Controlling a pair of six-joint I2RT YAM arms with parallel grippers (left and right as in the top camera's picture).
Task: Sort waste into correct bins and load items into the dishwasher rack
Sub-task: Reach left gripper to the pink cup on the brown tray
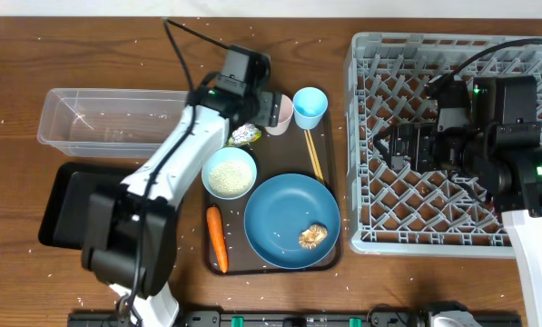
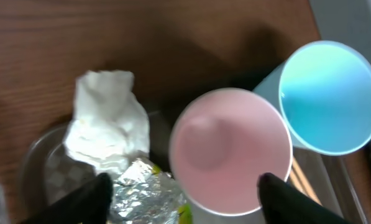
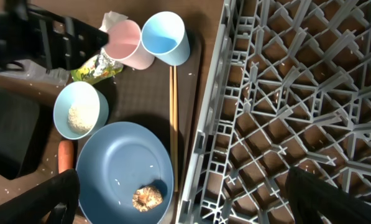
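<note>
My left gripper (image 1: 271, 107) (image 2: 188, 193) is open, low over the pink cup (image 1: 283, 120) (image 2: 229, 149) and the yellow-green snack wrapper (image 1: 244, 135) (image 2: 145, 194); one finger sits on each outer side. Crumpled white paper (image 2: 107, 118) lies beside them. The light blue cup (image 1: 309, 107) (image 2: 328, 93) touches the pink cup. The light blue bowl (image 1: 229, 173) holds rice. The blue plate (image 1: 291, 220) carries the brown lump (image 1: 313, 236). The carrot (image 1: 216, 238) and chopsticks (image 1: 314, 154) lie on the brown tray. My right gripper (image 1: 381, 145) (image 3: 185, 190) is open and empty over the left side of the dishwasher rack (image 1: 452, 227).
The clear tub (image 1: 107, 118) stands at the back left, with the black tray (image 1: 62, 204) in front of it under my left arm. The brown serving tray (image 1: 271, 265) holds the dishes. Rice grains are scattered over the wooden table.
</note>
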